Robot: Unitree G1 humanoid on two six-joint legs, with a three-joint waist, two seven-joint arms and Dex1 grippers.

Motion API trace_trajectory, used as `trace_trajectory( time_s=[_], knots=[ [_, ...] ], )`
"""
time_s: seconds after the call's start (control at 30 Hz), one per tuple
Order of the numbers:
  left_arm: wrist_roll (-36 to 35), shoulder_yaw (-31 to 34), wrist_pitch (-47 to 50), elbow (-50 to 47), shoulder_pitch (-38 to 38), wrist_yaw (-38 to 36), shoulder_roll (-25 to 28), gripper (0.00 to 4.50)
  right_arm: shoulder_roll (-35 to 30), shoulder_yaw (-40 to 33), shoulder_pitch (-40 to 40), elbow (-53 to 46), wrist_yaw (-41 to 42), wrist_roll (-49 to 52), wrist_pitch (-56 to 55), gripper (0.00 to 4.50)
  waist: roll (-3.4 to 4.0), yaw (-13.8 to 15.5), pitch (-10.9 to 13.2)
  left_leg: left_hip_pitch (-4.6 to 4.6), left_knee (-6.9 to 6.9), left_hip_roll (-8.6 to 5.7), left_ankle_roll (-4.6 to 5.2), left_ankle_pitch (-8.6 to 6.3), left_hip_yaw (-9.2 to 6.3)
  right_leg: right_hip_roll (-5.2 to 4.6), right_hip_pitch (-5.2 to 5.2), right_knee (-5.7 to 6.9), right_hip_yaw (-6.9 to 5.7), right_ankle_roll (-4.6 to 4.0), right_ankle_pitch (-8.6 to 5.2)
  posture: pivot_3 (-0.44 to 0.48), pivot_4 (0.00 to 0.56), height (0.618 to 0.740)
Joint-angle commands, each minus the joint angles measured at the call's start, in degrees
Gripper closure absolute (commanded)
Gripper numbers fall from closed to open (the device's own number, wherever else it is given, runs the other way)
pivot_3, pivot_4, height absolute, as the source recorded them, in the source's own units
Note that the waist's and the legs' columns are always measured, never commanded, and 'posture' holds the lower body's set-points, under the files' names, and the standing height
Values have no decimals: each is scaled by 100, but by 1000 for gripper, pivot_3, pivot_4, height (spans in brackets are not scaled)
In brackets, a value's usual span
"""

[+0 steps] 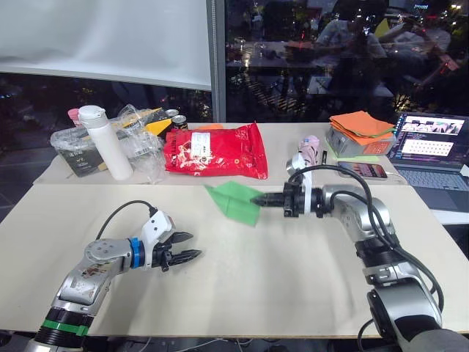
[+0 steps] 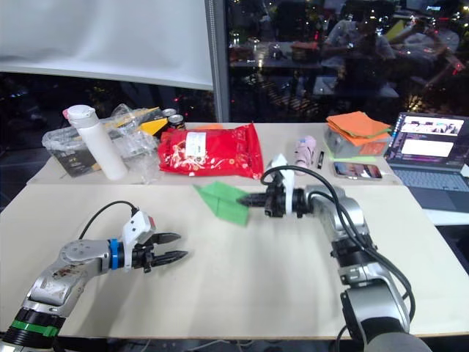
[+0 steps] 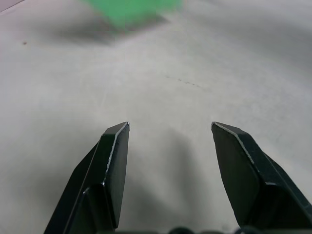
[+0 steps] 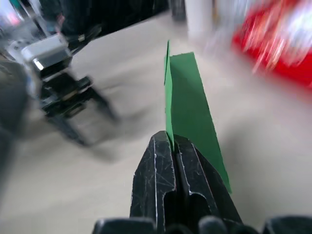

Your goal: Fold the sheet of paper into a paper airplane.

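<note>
Pale desk point(image 1: 293, 286). Paper airplane point(image 1: 236, 201) pinched at tail edge in right claw point(image 1: 258, 199), nose pointing away beyond fingertips, raised off desk. Left claw point(image 1: 187, 247) released, empty, well short of plane.

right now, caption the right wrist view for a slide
Right claw shut on the folded green paper airplane above the table.

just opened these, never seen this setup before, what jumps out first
The bright green paper airplane stands out most, pinched at one end by the shut right gripper above the middle of the pale table. Next is the red snack bag lying just behind it. The left gripper is open and empty nearer the front, apart from the plane.
</note>
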Motion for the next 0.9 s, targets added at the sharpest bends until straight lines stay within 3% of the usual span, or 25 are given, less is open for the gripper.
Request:
trace_trajectory(
  time_s=[0.03,0.17,0.33,0.53,0.73,0.8,0.9],
  knots=[
    [-20,148,-145,25,35,-23,97,1651,-52,257,17,100,-218,-858,-2503,4459,-1,-2,0,0,-1,0,0,0,0,0,0,-1,0,0,0,0,150,732],
    [-25,170,-194,90,65,-13,121,1651,36,558,733,-47,-474,-1358,-4136,4459,-3,29,-2,3,-6,2,0,0,0,0,4,-3,-1,-1,0,0,150,732],
    [-33,153,-206,111,59,0,117,1651,-184,950,1252,632,-1276,-2537,-6087,4459,-1,26,0,3,-4,0,-1,1,2,-3,4,-2,2,-5,3,0,150,732],
    [-175,145,-169,30,-21,-137,120,1651,-338,1314,1526,1098,-2059,-3477,-6637,4459,-2,-13,0,20,-6,0,-1,1,3,-1,13,3,5,-10,2,0,150,732],
    [-539,88,143,-309,-65,-233,-10,1651,-518,1424,1707,389,-1539,-2955,-5982,2555,-2,-60,0,23,-5,0,-1,2,3,-1,19,9,8,-11,2,0,150,732],
    [-568,10,210,-373,-112,-212,-77,1651,-742,1371,1939,-346,-1055,-2386,-5258,1887,-2,-57,0,26,-4,0,-1,2,2,-1,23,9,8,-11,2,0,150,732],
    [-554,-90,247,-389,-173,-209,-174,1651,-1072,1267,2184,-1255,-618,-1793,-4447,1887,-2,-32,0,25,-4,-1,-1,1,2,-2,25,8,7,-11,1,0,150,732]
  ],
)
